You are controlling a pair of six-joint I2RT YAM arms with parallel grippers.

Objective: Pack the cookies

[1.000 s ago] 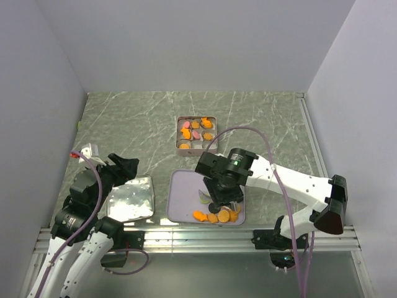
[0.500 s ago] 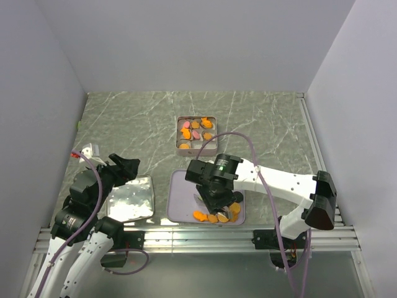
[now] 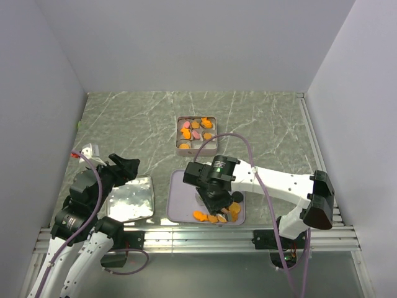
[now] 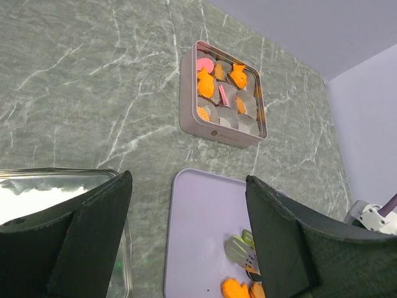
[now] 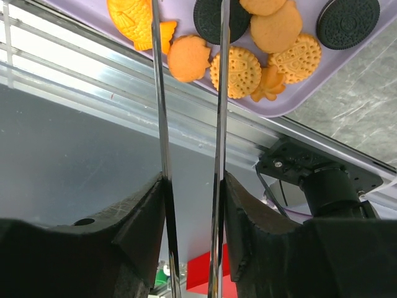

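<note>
The cookies [image 3: 217, 216], orange rounds and fish shapes with black rounds, lie heaped at the near edge of a lilac tray [image 3: 183, 198]. More cookies [image 4: 205, 82] sit in paper cups in the square tin [image 3: 178, 133]. My right gripper [image 3: 214, 195] hangs over the heap, shut on metal tongs [image 5: 160, 93]. The blades run past an orange fish [image 5: 133, 22] and across a black round [image 5: 208, 18]. The slotted tong tips [image 4: 239, 248] sit low over the tray. My left gripper [image 3: 124, 169] is open and holds nothing, beside the tray.
A shiny metal lid [image 3: 131, 198] lies left of the tray, under my left arm. The aluminium rail [image 3: 198, 236] runs along the near table edge just past the tray. Grey walls close in the left, back and right sides.
My right arm has shifted left and nearer over the cookie heap, and the tong blades have drawn closer together. The left arm has not moved.
</note>
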